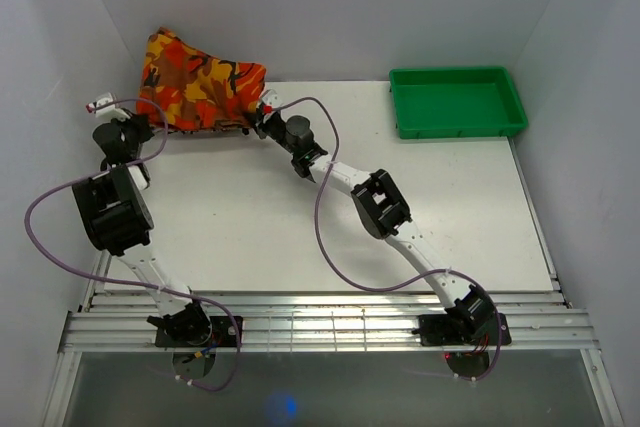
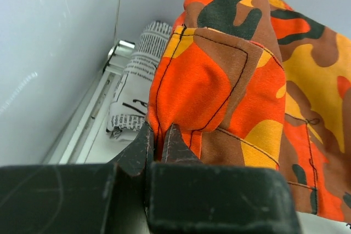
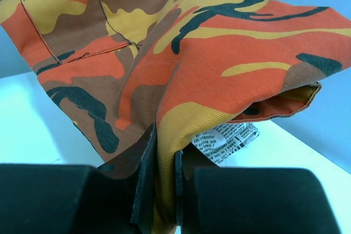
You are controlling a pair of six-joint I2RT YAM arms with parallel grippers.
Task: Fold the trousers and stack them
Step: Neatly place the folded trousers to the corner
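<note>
At the far left corner of the white worktop [image 1: 300, 227], the left pincer [image 2: 160, 143] is pressed together on a fold of the trousers [image 1: 200, 82], its two dark, wedge-shaped fingers pinching the cloth just below a stitched pocket flap. Left of that grip, a newspaper-print garment [image 2: 137, 75] lies crumpled against the metal rail at the foot of the wall, black lettering on white fabric.

The trousers are soft woven twill in orange, red, yellow, brown and black camouflage blotches, with dark topstitching along the seams. They are folded into a flat, roughly four-sided panel that is held up off the worktop and rises against the back wall. Its long axis runs left to right along the far edge, and its lower edge is stretched between the two arms.

At the right end of that edge, the right pincer [image 3: 164, 152] is likewise closed, clamping a thin layer of yellow and orange cloth between flat black fingers. Beside it an open hem gapes, and a scrap of the printed garment shows beneath.

Well apart to the right, a shallow rectangular green tray [image 1: 455, 72] of smooth plastic sits at the far right corner.
</note>
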